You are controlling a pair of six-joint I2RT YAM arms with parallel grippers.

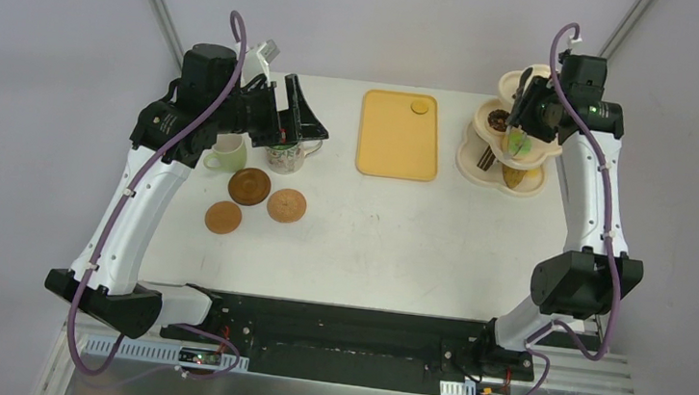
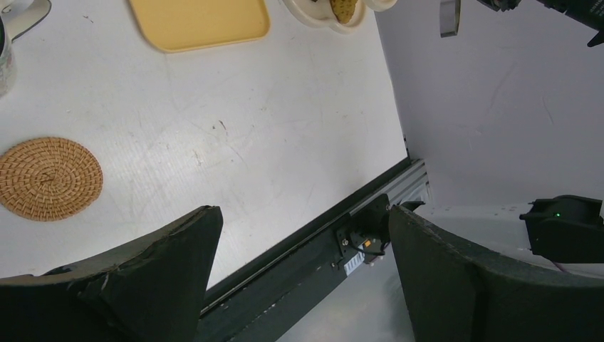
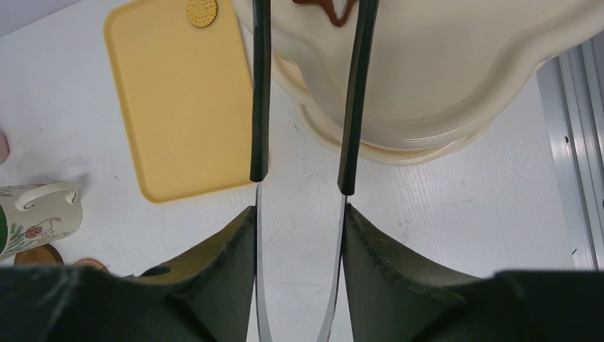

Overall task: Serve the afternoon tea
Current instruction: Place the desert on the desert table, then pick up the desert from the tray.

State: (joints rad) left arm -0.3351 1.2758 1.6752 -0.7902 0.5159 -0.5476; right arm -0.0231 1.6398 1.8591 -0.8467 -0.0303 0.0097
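Note:
The cream three-tier stand (image 1: 473, 161) holds several toy pastries, among them a green one (image 1: 519, 144). My right gripper (image 1: 534, 107) is over it, shut on the black tongs (image 3: 260, 92). The tongs' tips reach a brown pastry (image 3: 324, 8) on the stand (image 3: 441, 85). My left gripper (image 1: 300, 115) is open and empty just above the patterned mug (image 1: 286, 157), with the pale green mug (image 1: 226, 154) beside it. Three brown coasters (image 1: 249, 186) lie in front. The pink mug and the red knob are hidden.
The yellow tray (image 1: 398, 134) lies at the back middle with a round cookie (image 1: 421, 107) in its far right corner. In the left wrist view one coaster (image 2: 48, 178) lies left of my open gripper (image 2: 303, 210), and the table's front edge runs below it.

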